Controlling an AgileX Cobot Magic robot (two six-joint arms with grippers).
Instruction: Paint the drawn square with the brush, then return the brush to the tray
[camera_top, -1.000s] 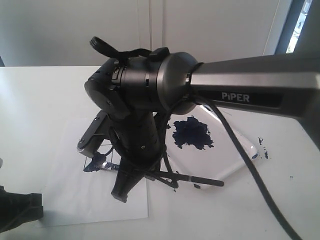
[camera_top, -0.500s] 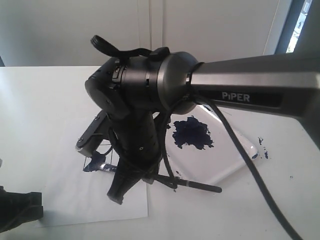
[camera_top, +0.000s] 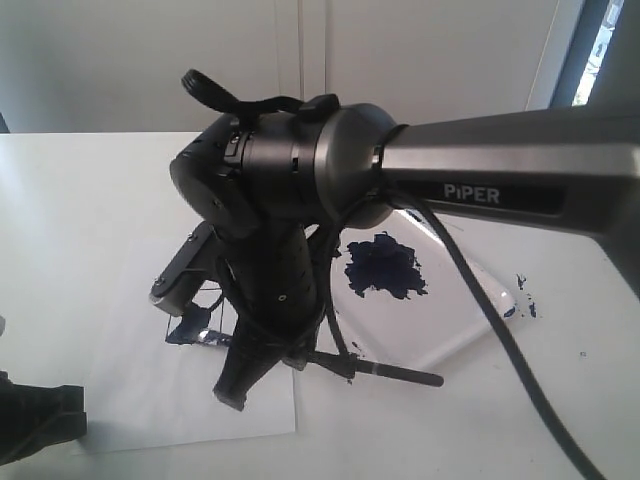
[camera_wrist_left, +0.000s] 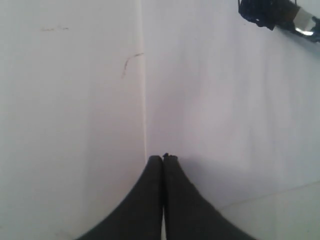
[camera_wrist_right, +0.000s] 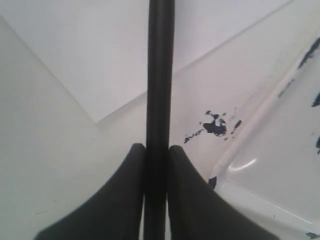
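1. At 7 o'clock of the scene, the left tool (camera_wrist_left: 163, 159) is clenched on nothing. Its two fingers press tip to tip above white paper.
2. Paper (camera_top: 120, 390) lies flat on the tabletop (camera_top: 80, 190), at 8 o'clock from the big arm joint.
3. On that sheet, a little toward 12 o'clock from its middle, is the square (camera_top: 197, 327). Its thin outline is behind the brush's dark blue bristles at the 7 o'clock corner, and its upper left part is hidden behind the arm.
4. Just at the square's 4 o'clock side, the right tool (camera_wrist_right: 156, 147) reaches down and grasps the brush (camera_top: 400, 373) by its black handle. One finger sits tight on each side of the handle.
5. From that grip the handle runs toward 3 o'clock. Its free end is over bare tabletop, just beside the 6 o'clock rim of the tray (camera_top: 480, 305). The bristle end is in view at the square's 7 o'clock corner, but I cannot tell whether it touches the paper.
6. At 3 o'clock of the paper the tray sits cornerwise, with a dark blue blob (camera_top: 383, 265) in its 10 o'clock part. The right arm (camera_top: 500, 185), marked PiPER, crosses above it.
7. At 3 o'clock of the tray, a few blue specks (camera_top: 523, 303) dot the tabletop.
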